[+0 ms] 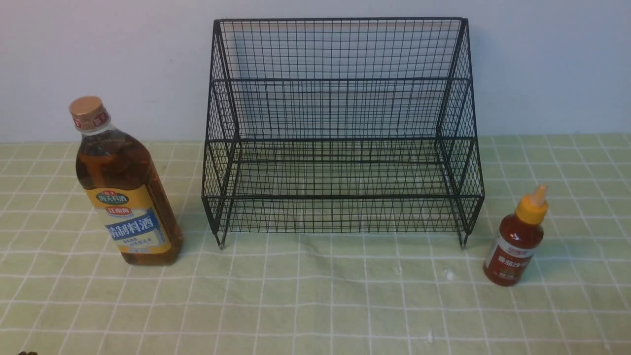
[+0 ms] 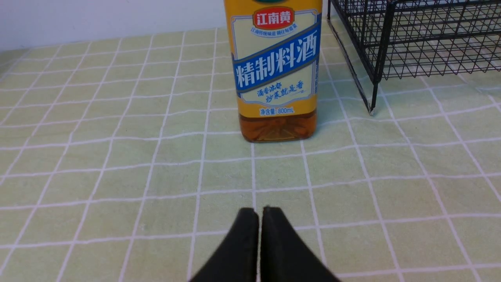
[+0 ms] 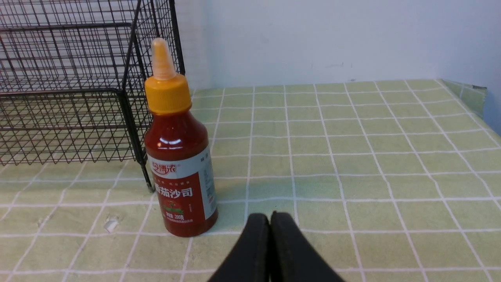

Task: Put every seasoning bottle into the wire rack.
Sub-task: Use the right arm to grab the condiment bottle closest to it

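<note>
A black wire rack (image 1: 340, 133) with two stepped tiers stands against the wall, with nothing in it. To its left stands a tall bottle of amber liquid (image 1: 123, 187) with a gold cap and a yellow-blue label. To its right stands a small red sauce bottle (image 1: 515, 244) with a yellow nozzle cap. Both arms are out of the front view. My left gripper (image 2: 260, 209) is shut and empty, low over the cloth, a short way in front of the amber bottle (image 2: 276, 70). My right gripper (image 3: 270, 215) is shut and empty, close beside the red bottle (image 3: 180, 164).
A pale green checked cloth (image 1: 315, 305) covers the table. A plain wall (image 1: 542, 64) runs behind the rack. The table's far right corner (image 3: 475, 92) shows in the right wrist view. Small white specks (image 1: 447, 274) lie on the cloth in front of the rack.
</note>
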`<state>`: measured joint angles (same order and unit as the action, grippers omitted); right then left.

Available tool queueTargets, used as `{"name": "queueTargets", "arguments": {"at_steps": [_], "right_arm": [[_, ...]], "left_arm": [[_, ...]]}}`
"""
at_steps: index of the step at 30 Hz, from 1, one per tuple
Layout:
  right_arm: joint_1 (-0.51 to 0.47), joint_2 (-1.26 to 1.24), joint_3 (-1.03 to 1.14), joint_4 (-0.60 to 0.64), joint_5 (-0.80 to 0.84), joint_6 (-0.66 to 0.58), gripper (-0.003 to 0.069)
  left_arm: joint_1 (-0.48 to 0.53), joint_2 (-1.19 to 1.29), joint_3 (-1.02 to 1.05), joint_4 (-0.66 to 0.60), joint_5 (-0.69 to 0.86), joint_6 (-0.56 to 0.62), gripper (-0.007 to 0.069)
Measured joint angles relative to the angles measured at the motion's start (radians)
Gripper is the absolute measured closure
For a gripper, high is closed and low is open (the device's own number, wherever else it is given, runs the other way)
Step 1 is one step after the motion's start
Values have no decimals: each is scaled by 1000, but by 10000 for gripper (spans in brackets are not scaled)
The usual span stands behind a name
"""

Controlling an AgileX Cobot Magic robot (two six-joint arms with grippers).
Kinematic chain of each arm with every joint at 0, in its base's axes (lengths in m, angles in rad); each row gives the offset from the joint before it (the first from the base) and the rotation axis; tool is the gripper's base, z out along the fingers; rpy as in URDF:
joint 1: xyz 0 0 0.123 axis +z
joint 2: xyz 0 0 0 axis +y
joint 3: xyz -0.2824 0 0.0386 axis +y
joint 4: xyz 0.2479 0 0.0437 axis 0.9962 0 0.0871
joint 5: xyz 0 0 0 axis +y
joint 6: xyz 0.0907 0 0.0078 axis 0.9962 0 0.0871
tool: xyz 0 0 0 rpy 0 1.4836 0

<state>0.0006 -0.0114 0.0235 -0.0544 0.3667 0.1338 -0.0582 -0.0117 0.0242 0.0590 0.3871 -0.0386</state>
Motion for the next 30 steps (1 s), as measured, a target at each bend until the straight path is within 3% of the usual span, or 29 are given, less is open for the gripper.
{"name": "queueTargets", "arguments": {"at_steps": [17, 20, 26, 30], "right_arm": [[0, 0, 0, 6, -6, 5, 673], [0, 0, 4, 100, -90, 60, 673], [0, 0, 4, 460, -303, 256, 673], [0, 0, 4, 512, -331, 218, 673]], "left_arm": [[0, 0, 0, 0, 0, 0, 631], [0, 0, 0, 0, 0, 0, 631], [0, 0, 0, 0, 0, 0, 631], [0, 0, 0, 0, 0, 0, 631]]}}
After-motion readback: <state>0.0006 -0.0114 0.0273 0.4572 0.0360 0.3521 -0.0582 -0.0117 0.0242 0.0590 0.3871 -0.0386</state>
